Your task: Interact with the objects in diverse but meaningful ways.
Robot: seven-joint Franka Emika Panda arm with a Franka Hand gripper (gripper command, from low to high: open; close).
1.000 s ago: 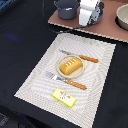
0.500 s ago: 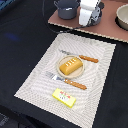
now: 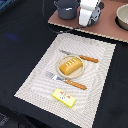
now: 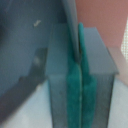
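The golden bread loaf looks light, rigid and smooth, best pinched across its short sides; the fingers are closed on the dark pan's rim.

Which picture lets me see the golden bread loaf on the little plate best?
The exterior view shows it best: the golden bread loaf sits whole on a small round plate in the middle of the striped placemat, between two orange-handled utensils. The wrist view shows none of it, only blurry green pads of the gripper up close.

txt: none legible | butter block marks poss. print, too blurry
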